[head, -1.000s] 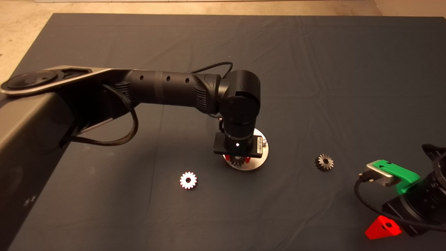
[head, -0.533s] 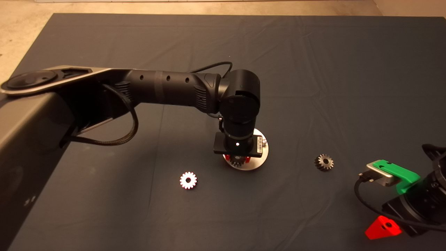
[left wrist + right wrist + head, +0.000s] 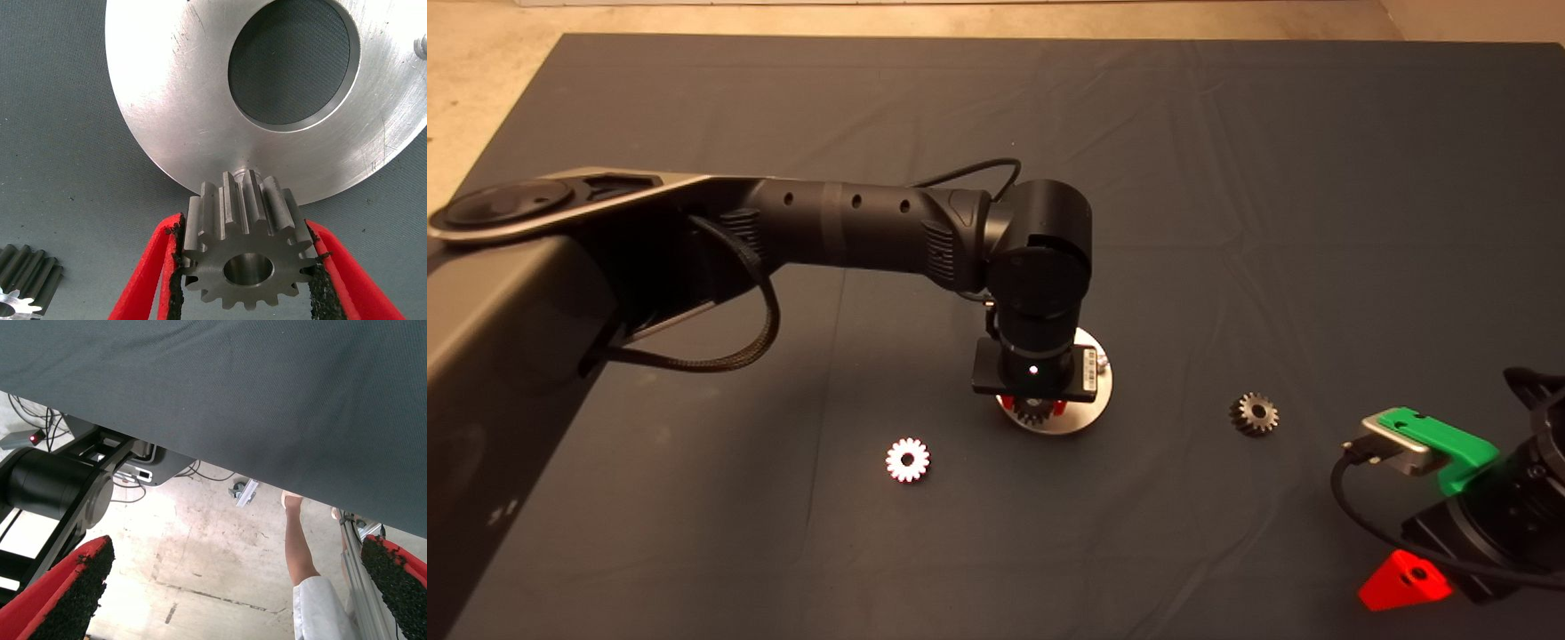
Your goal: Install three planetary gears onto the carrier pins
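Gripping one gear [image 3: 245, 257] over the disc [image 3: 173, 100], left claw [image 3: 245, 280]; two gears [image 3: 908, 460] [image 3: 1254, 414] on mat, right claw [image 3: 227, 587] open, perhaps parked

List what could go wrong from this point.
1. The left gripper holds a gear at the disc's near rim; the pin beneath is hidden, so the bore may miss it and the gear could jam or tilt.
2. Pressing off-centre might shift the loose disc on the mat.
3. Two gears lie on the mat; the right gripper is parked.
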Controlling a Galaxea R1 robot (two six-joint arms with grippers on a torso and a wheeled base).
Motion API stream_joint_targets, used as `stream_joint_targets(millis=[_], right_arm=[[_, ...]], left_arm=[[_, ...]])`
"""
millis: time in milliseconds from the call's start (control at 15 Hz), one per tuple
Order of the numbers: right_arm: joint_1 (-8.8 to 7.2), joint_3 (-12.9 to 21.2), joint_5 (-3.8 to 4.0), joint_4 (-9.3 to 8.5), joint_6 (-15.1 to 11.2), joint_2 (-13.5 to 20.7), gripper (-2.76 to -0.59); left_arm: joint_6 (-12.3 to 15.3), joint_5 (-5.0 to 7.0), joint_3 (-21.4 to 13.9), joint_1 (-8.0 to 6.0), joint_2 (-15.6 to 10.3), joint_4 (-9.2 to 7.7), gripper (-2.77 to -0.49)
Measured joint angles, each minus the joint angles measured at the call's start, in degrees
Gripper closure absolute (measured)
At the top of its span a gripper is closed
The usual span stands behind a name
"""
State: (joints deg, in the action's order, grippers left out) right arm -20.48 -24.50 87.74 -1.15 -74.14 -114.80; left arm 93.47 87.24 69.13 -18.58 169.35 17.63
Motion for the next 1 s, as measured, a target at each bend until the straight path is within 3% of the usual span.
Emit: stream_joint_targets(millis=[200,467,667,1000], right_arm=[[0.00,0.00,0.00,0.00,0.00,0.00,-2.75],[0.00,0.00,0.00,0.00,0.00,0.00,-2.75],[0.00,0.00,0.00,0.00,0.00,0.00,-2.75],[0.00,0.00,0.00,0.00,0.00,0.00,-2.75]], left_arm=[[0.05,-0.35,0.00,-0.21,-0.02,0.01,-1.00],[0.13,-0.88,0.02,-3.91,0.00,0.44,-1.00],[0.15,-0.86,-0.18,-2.71,-0.02,0.45,-1.00],[0.16,-0.85,-1.30,-2.17,0.00,0.42,-1.00]])
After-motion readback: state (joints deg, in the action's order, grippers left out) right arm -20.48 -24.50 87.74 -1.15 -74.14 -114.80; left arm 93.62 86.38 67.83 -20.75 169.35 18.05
